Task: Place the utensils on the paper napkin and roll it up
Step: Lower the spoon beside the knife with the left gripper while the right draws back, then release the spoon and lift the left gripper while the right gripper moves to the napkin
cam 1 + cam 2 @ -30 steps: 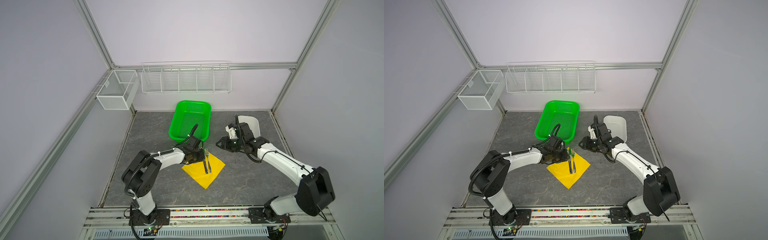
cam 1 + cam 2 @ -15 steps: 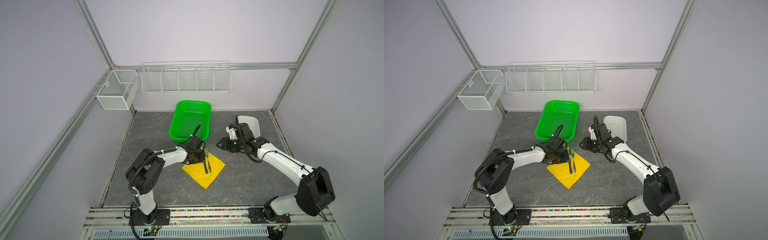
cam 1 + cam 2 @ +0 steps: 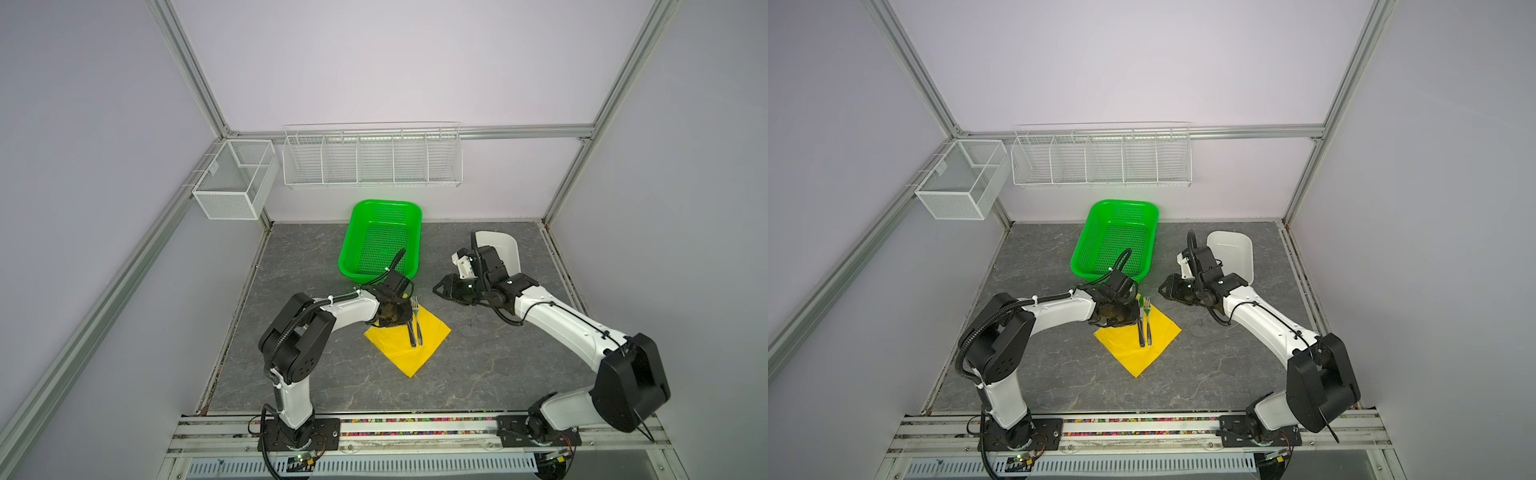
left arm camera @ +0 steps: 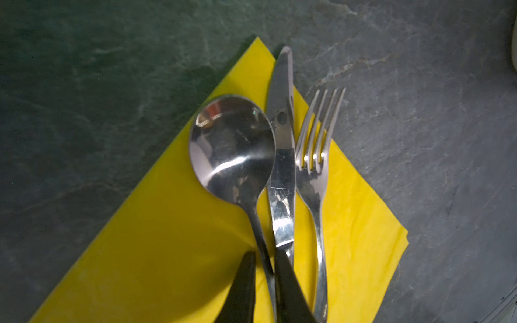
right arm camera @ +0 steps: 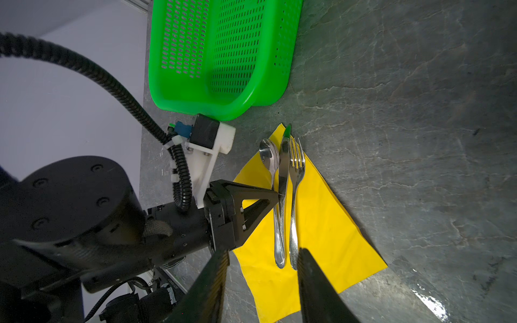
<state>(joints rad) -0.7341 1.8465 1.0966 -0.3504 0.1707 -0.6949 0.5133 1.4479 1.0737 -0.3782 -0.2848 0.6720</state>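
A grey stone-look table [image 3: 291, 332] inside a pale-walled booth, with two white-and-black robot arms reaching in from the near edge. A yellow paper napkin [image 3: 415, 353] [image 3: 1138, 357] lies flat and unrolled in the middle, turned like a diamond, with one corner pointing at a green perforated basket [image 3: 385, 203] [image 3: 1116, 203] just behind it.

Three silver pieces of cutlery lie side by side on the napkin, heads toward the basket: a round-bowled spoon [image 4: 232, 148] [image 5: 269, 152], a knife [image 4: 282, 167] [image 5: 283, 167] in the middle touching it, and a fork [image 4: 316, 156] [image 3: 1147, 305]. The knife tip and the fork tines reach past the napkin's edge over bare table.

The left gripper [image 4: 264, 256] [image 3: 405, 320] is low over the napkin at the handles. Its jaws are narrow, with the spoon's handle running between them and one finger [image 4: 285, 279] lying over the knife handle. Whether they actually pinch the spoon cannot be told.

The right gripper [image 5: 263, 251] [image 3: 438, 289] hovers to the right of the napkin, near the basket's corner. Its jaws stand apart and hold nothing. A white tub [image 3: 498, 245] sits behind that arm.
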